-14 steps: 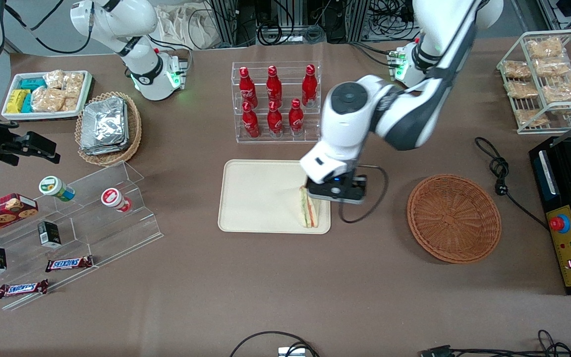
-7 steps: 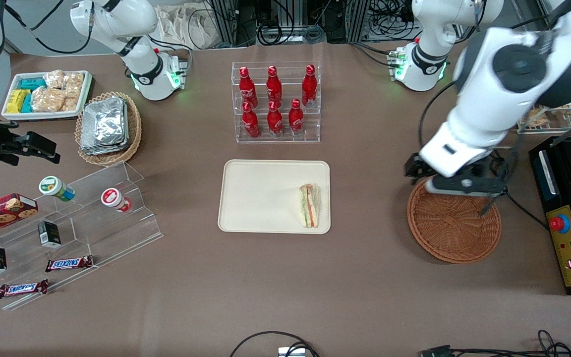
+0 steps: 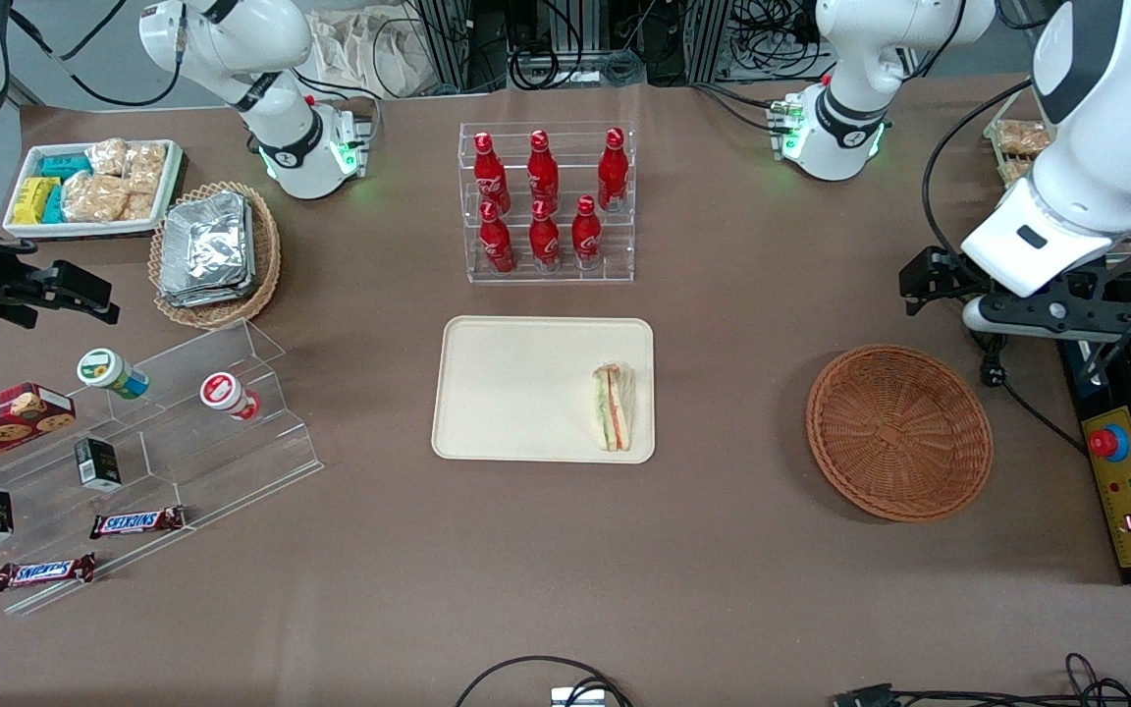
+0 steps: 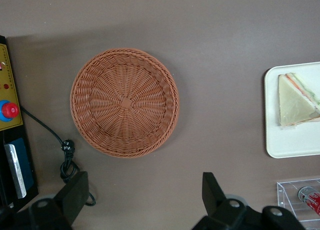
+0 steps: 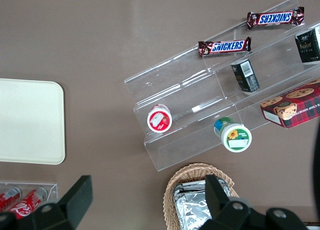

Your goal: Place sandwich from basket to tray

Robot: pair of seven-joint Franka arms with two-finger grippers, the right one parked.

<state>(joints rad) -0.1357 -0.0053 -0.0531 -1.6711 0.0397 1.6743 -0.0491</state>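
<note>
Two fingers (image 4: 74,195) spread wide (nothing held), hand (image 4: 142,197) above table.

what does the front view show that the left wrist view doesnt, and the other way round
Only the front view shows the whole tray, the rack of six red bottles, the snack shelves and the left arm itself, raised toward the working arm's end of the table.

Only the left wrist view shows the basket and the sandwich close up, from straight above.

Both show the empty basket, the sandwich lying on the tray, and the yellow control panel.
</note>
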